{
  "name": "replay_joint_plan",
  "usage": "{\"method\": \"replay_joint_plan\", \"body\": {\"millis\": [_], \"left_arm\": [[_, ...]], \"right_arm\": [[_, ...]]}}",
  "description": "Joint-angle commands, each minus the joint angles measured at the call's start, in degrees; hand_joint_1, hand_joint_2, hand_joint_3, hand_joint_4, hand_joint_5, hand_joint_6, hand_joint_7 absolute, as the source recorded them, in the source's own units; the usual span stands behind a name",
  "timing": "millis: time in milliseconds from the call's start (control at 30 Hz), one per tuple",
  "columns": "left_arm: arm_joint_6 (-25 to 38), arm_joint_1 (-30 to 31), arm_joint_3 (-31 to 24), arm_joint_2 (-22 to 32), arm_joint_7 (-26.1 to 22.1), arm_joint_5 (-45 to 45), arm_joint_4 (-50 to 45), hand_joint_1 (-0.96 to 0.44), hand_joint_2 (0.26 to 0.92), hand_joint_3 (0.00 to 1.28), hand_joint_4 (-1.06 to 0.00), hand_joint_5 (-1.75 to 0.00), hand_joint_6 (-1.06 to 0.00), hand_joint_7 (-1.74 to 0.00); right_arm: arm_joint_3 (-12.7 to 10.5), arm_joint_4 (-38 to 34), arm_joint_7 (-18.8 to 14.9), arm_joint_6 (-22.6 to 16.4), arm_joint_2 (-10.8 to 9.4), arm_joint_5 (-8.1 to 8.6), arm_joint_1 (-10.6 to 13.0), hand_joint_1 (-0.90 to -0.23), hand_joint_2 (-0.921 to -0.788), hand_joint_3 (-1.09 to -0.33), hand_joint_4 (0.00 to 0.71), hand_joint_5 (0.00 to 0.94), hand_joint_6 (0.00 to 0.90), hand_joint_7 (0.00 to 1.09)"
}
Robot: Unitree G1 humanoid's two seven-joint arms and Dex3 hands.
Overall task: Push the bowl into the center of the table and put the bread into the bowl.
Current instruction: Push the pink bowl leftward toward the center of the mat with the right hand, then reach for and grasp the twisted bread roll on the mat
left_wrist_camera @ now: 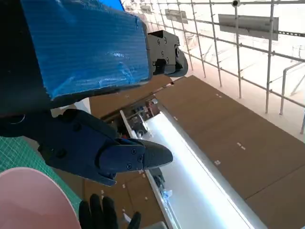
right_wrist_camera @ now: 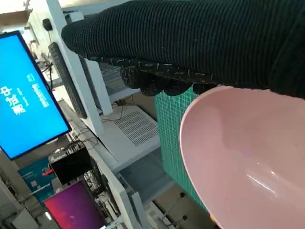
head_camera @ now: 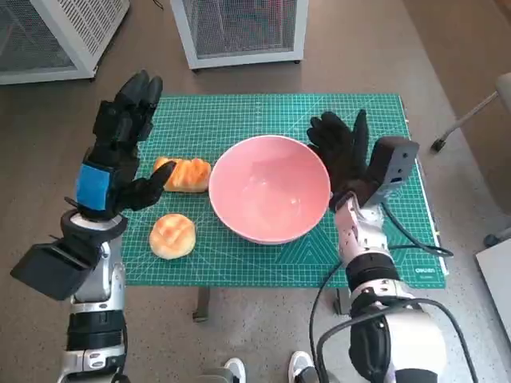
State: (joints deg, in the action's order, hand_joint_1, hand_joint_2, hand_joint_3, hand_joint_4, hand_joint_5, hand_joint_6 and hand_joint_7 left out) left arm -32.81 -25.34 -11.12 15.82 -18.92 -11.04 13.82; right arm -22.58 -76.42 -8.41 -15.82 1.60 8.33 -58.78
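A large pink bowl point(head_camera: 270, 190) sits near the middle of the green cutting mat point(head_camera: 239, 116). My gloved right hand point(head_camera: 342, 144) rests flat against the bowl's right rim, fingers spread and holding nothing; the bowl point(right_wrist_camera: 248, 157) fills the right wrist view under the glove point(right_wrist_camera: 200, 38). Two golden bread rolls lie left of the bowl: one point(head_camera: 184, 174) close to its rim, another point(head_camera: 172, 236) nearer the front edge. My left hand point(head_camera: 120, 148) hovers raised above the mat's left side, fingers apart and empty, its thumb tip near the upper roll. The left wrist view shows a thumb point(left_wrist_camera: 119, 155) and the bowl's rim point(left_wrist_camera: 33, 200).
Two white mesh-sided cabinets point(head_camera: 239, 28) stand on the floor beyond the table, one point(head_camera: 56, 32) at far left. A chair base point(head_camera: 471, 120) shows at right. A cable point(head_camera: 407, 239) trails over the mat's right edge. A person's shoes point(head_camera: 267, 369) show below the table's front edge.
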Motion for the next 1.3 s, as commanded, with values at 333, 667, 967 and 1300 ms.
{"method": "replay_joint_plan", "body": {"millis": [333, 667, 967, 1300], "left_arm": [[-0.2, 0.1, -0.5, 1.2, 0.6, 0.7, -0.7, -0.62, 0.921, 0.37, -0.20, -0.01, -0.09, -0.37], [-0.3, -2.2, -0.5, 5.4, 2.8, 7.6, 1.2, -0.63, 0.921, 0.37, -0.20, 0.00, -0.09, -0.35], [8.5, -4.9, 2.3, 15.9, 5.2, 24.6, 0.8, -0.69, 0.921, 0.26, -0.08, 0.00, -0.02, -0.30], [31.4, -9.0, 10.6, 21.4, -2.0, 37.5, -2.9, -0.61, 0.764, 0.02, 0.00, 0.00, 0.00, -0.17]], "right_arm": [[3.5, 2.7, -4.1, -12.6, 3.7, -2.47, -0.9, -0.556, -0.921, -0.783, 0.169, 0.003, 0.039, 0.48], [5.0, 9.4, -14.9, -31.5, 4.9, 0.46, 1.0, -0.559, -0.921, -0.774, 0.186, 0.007, 0.004, 0.55], [7.0, 17.9, -24.1, -42.1, 4.6, 5.07, 4.4, -0.584, -0.921, -0.762, 0.204, 0.012, -0.001, 0.59], [8.8, 22.4, -27.6, -42.7, 4.8, 8.34, 7.1, -0.588, -0.921, -0.750, 0.204, 0.010, -0.001, 0.58]]}}
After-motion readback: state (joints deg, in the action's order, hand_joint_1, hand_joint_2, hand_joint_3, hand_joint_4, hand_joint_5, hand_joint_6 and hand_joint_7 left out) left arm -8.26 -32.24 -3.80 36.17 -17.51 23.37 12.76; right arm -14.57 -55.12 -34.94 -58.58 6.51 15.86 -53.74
